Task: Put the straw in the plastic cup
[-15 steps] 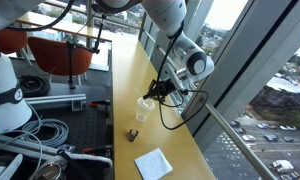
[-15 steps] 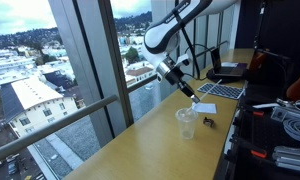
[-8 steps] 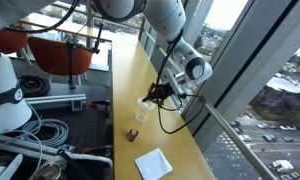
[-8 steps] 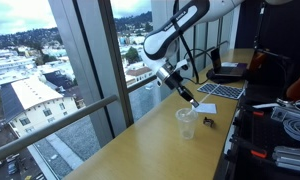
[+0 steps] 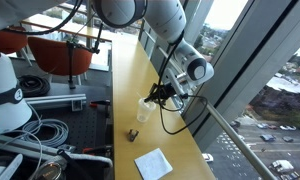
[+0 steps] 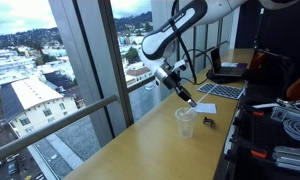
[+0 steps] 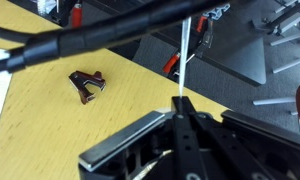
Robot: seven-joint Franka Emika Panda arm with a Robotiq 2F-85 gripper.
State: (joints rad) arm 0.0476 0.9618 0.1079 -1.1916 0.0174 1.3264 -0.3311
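Straw [image 7: 183, 55] sits pinched between the shut jaws of the gripper [image 7: 180, 106]. Its long axis runs crosswise to the fingers, so its length sticks out on both sides of them. Its lower end is in the top of the plastic cup.

In both exterior views the straw shows as a thin white line, so its heading can be read directly. The gripper slants down from the window edge of the bench toward the plastic cup [image 6: 186, 122]. The cup [image 5: 146, 110] stands upright near that window edge, just below and beside the fingertips.

The coming move is to let go of the straw, its lower end being in the cup's mouth. The axis is tilted rather than plumb, and the end is already within the rim; the wrist view does not show the cup.

A small dark lump [image 7: 87, 86] lies near the cup, toward the room-side edge. A white sheet [image 5: 153, 163] lies farther along the bench.
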